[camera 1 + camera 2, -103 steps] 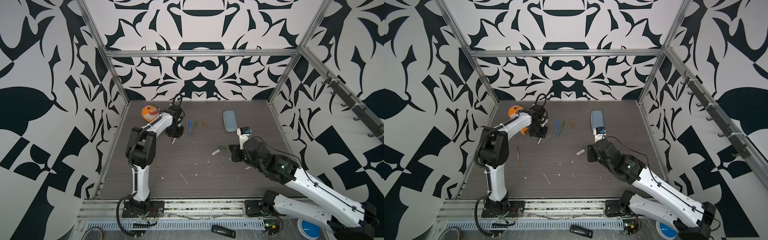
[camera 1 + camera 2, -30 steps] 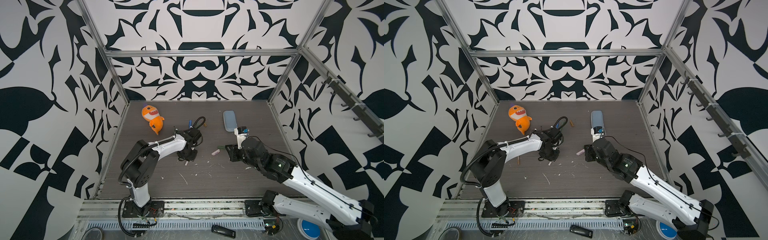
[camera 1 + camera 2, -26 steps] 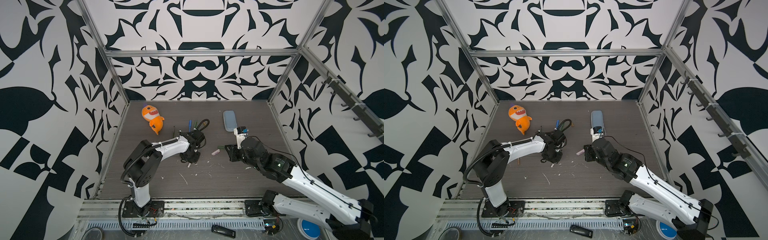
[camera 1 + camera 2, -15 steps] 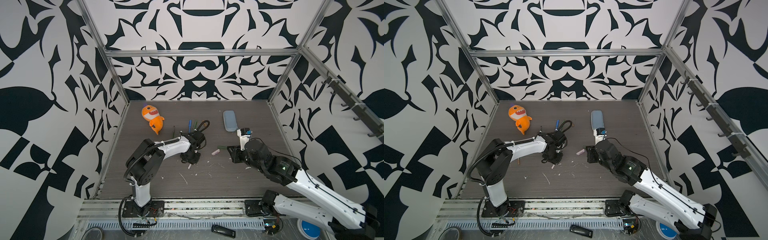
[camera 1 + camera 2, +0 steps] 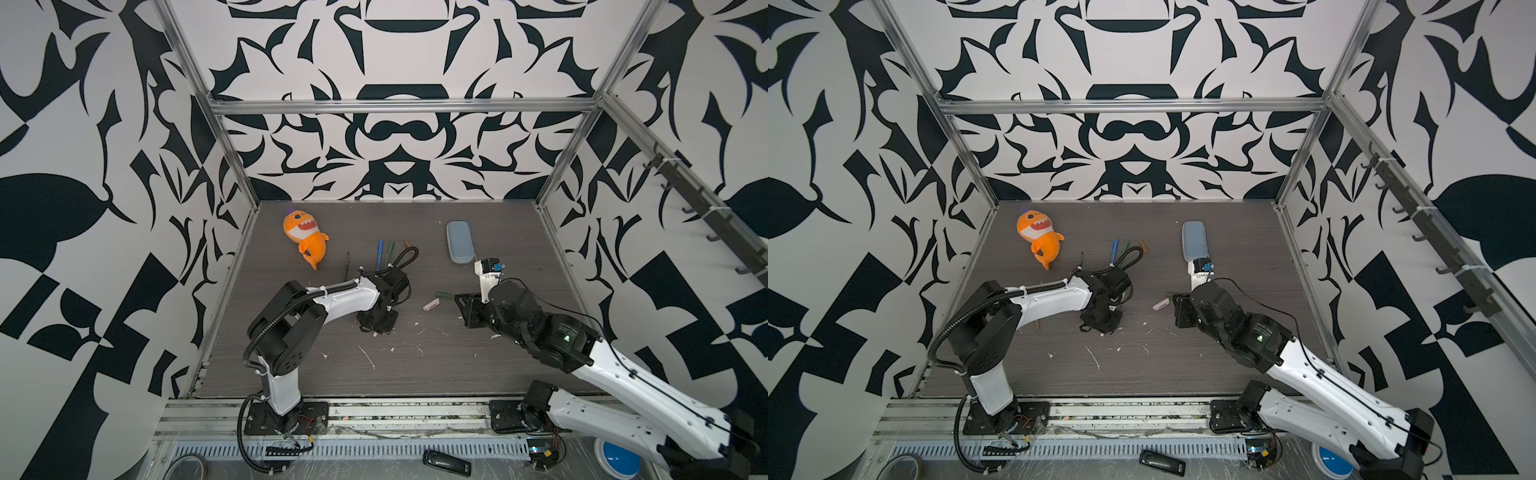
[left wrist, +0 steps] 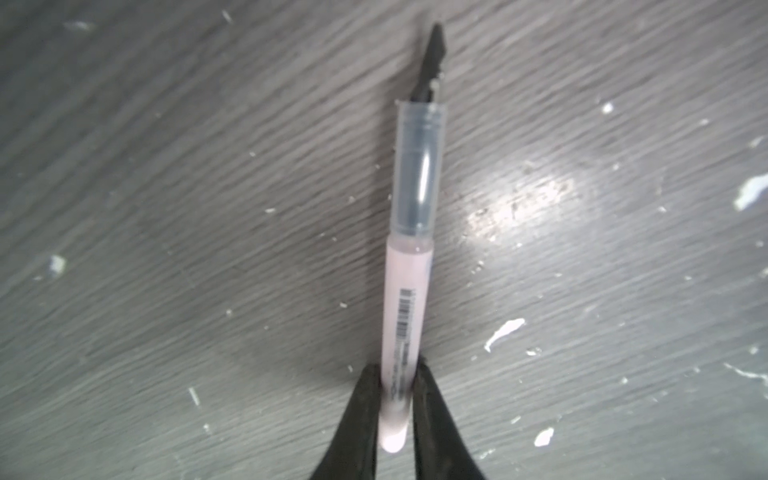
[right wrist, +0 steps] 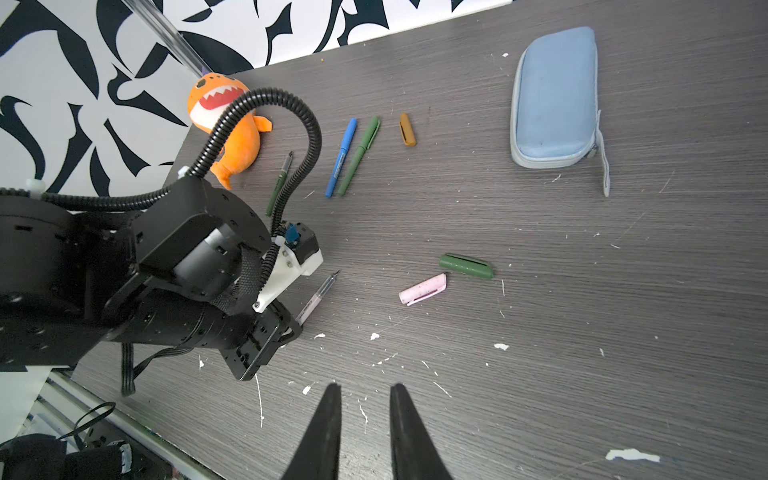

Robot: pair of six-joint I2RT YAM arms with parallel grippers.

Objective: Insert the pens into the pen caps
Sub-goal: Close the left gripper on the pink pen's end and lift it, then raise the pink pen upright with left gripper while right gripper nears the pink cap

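**Left wrist:** The left gripper (image 6: 397, 374) has its fingers clamped on the white-pink pen (image 6: 409, 291), near the pen's blunt back end. There is a barcode on the barrel and a clear sleeve ahead of it. The dark tip is bare and points away from the fingers. Below is the grey wood-grain table (image 6: 166, 208), dotted with white flecks (image 6: 503, 332). Cannot tell if the pen touches the table.

**Right wrist:** The right gripper (image 7: 363, 388) has its fingers a little apart with nothing between them, above the table.
- Ahead of it, the pink cap (image 7: 424, 288) and the green cap (image 7: 465, 266) lie loose, just beside each other.
- The white-pink pen sticks out of the left gripper with its tip aimed toward the back right, apart from the pink cap.
- Farther back, the blue pen (image 7: 343, 156) and the green pen (image 7: 359, 156) lie side by side. The green one shows a cap clip.
- The dark green pen (image 7: 280, 183), tip bare, lies alone near the orange plush toy (image 7: 224, 108).
- The orange-brown cap (image 7: 407, 129) lies by itself.
- The pale blue case (image 7: 555, 97) is well apart from the pens.

**Top views:**
- In both top views the left gripper is low over the middle of the table and the right gripper is to its right. The pink cap (image 5: 430, 305) lies between them, touched by neither.
- The toy is at the back left and the case at the back right.
- The left arm's cable partly hides the blue and green pens.
- In a top view, a brown stick (image 5: 1038, 325) shows under the left arm.
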